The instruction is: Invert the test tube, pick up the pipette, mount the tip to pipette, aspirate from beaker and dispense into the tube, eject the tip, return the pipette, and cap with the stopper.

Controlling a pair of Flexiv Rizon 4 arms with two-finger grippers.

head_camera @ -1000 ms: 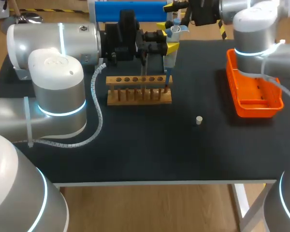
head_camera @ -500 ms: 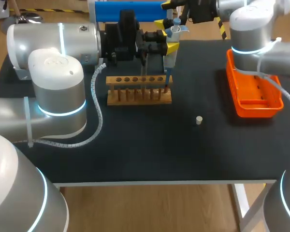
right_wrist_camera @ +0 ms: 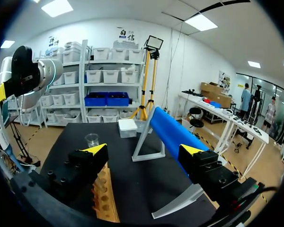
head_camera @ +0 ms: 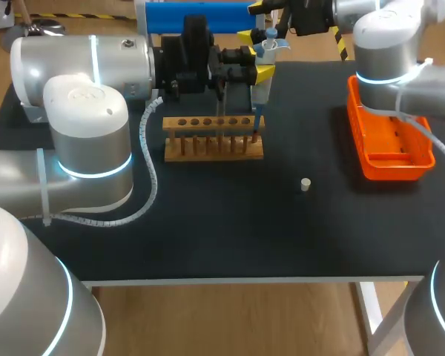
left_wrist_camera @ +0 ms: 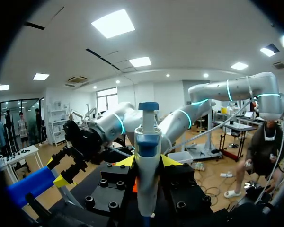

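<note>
My left tool (left_wrist_camera: 147, 163) pinches the pipette (left_wrist_camera: 147, 142) upright between its yellow tips, by the right end of the wooden rack (head_camera: 213, 138). My right tool (right_wrist_camera: 143, 150) is spread wide with nothing in it, up over the far edge near the blue ramp (right_wrist_camera: 173, 135). The beaker (right_wrist_camera: 91, 139) stands left of the rack. The stopper (head_camera: 305, 185) lies alone on the surface (head_camera: 230, 230), between the rack and the orange tray (head_camera: 393, 173).
</note>
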